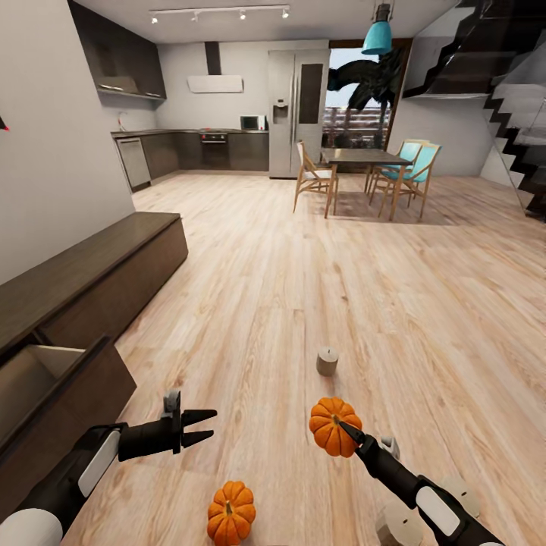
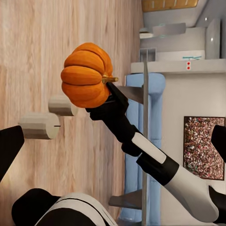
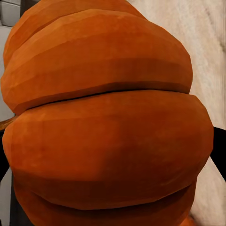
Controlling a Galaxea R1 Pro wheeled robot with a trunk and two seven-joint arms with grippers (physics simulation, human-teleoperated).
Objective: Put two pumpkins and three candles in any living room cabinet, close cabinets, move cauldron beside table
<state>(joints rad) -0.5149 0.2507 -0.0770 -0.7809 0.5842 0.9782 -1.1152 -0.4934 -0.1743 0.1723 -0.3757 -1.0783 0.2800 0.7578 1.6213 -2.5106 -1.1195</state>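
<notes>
My right gripper (image 1: 343,432) is shut on an orange ribbed pumpkin (image 1: 332,425) and holds it above the wood floor. That pumpkin (image 3: 108,117) looms close in the right wrist view, and it also appears as a pumpkin (image 2: 87,75) in the left wrist view. A second pumpkin (image 1: 231,512) sits on the floor between my arms. My left gripper (image 1: 212,425) is open and empty, pointing right. One candle (image 1: 327,361) stands on the floor ahead; two candles (image 1: 398,525) (image 1: 461,493) stand beside my right forearm. The dark cabinet (image 1: 98,280) runs along the left wall. The cauldron is out of view; a table stands in front of the blue sofa.
The cabinet's nearest drawer (image 1: 45,375) stands pulled out at my left, showing a pale interior. Open wood floor stretches ahead to a dining table with chairs (image 1: 356,163), a kitchen with a fridge (image 1: 297,114), and stairs (image 1: 523,136) at the right.
</notes>
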